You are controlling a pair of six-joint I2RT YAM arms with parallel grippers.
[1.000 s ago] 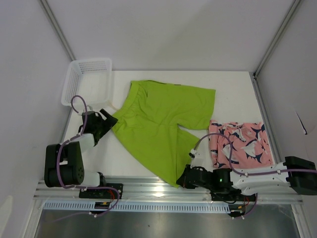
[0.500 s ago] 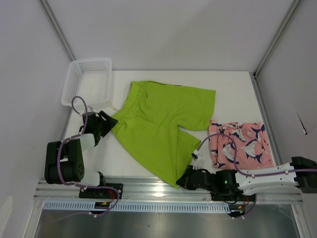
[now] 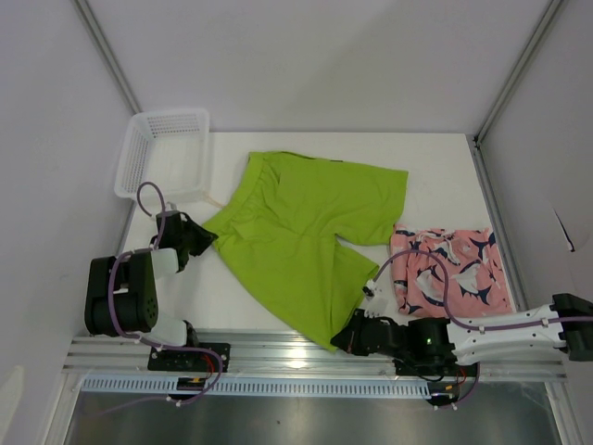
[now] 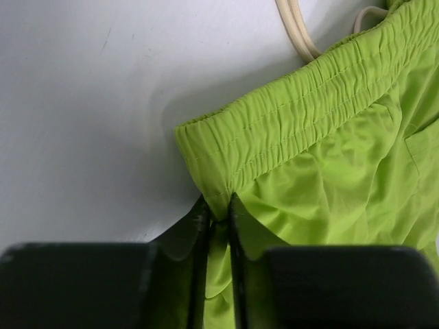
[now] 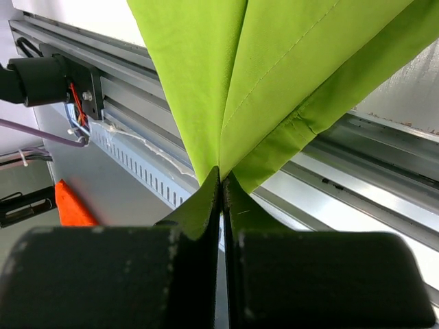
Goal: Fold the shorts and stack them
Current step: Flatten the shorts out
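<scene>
white table, lime green shorts spread centre, pink printed shorts right, basket far-left

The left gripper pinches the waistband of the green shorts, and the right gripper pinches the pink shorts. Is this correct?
Not fully. The left gripper does pinch the waistband of the green shorts, but the right gripper pinches the green shorts too, as the right wrist view shows. The pink shorts are in no gripper.

white table, pale grey walls
</scene>
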